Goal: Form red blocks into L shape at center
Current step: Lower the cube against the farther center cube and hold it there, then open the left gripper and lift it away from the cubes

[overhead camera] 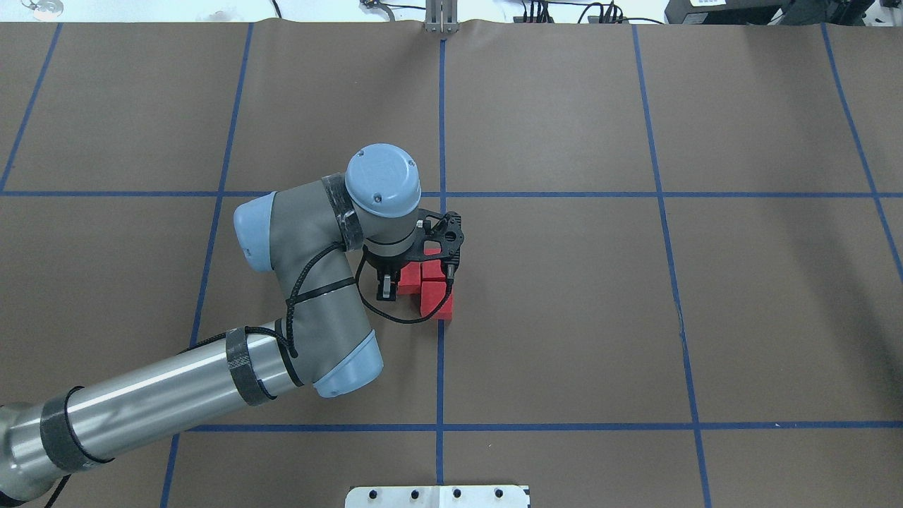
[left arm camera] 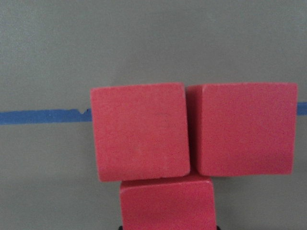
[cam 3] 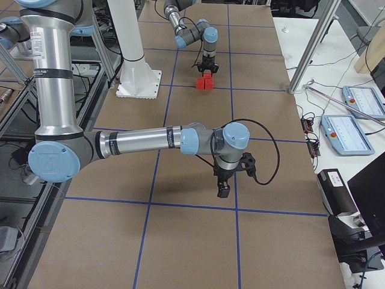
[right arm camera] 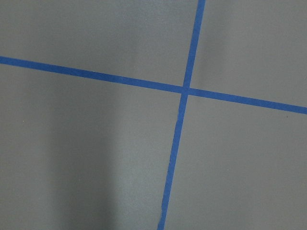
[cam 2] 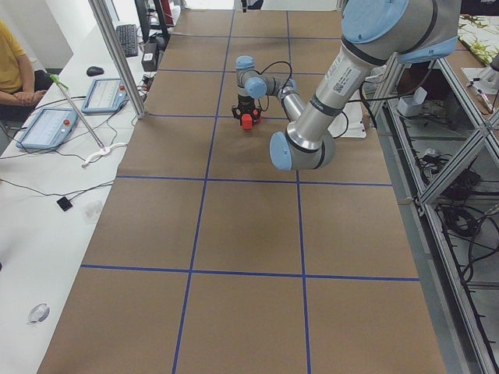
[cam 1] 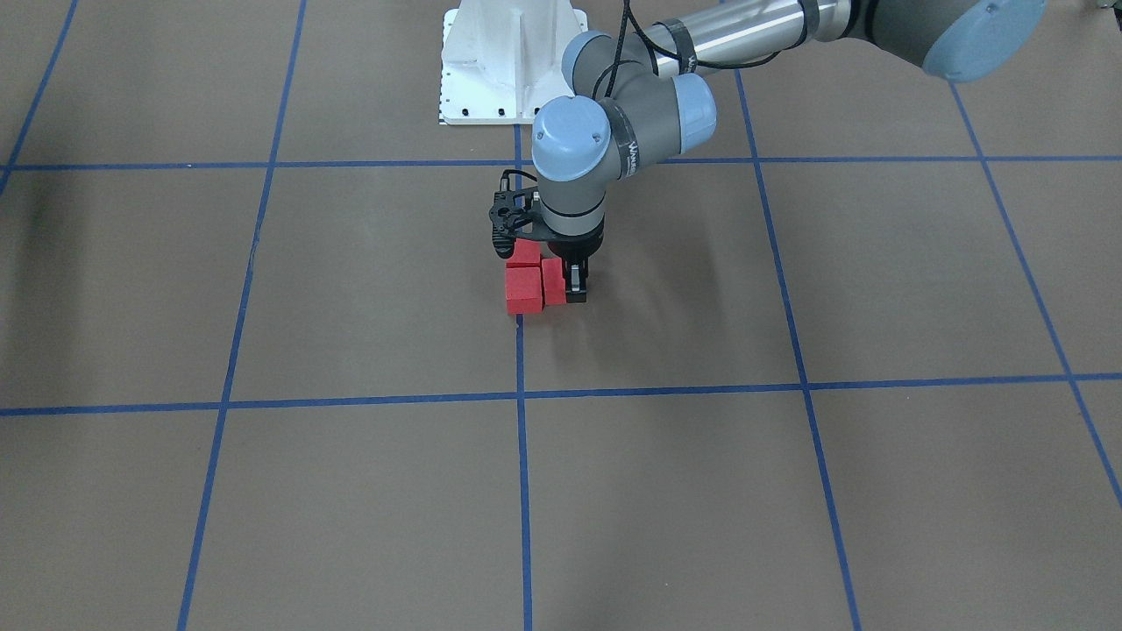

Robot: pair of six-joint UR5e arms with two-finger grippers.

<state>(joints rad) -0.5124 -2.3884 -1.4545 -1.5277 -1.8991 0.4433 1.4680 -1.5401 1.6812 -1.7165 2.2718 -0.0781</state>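
from the left of the overhead view your left arm (overhead camera: 176, 395) reaches in, and the left claw (overhead camera: 386, 288) is down at the left end of three red blocks (overhead camera: 436, 300). they touch in an l, sitting on the blue tape line (overhead camera: 440, 367) mid-table. fingertips (cam 1: 574, 282) flank one block; gripping or slack, you can't tell. on the robot's right, the right claw (cam 3: 224, 191) hangs well apart over the brown paper (cam 3: 180, 241); how open, no telling.
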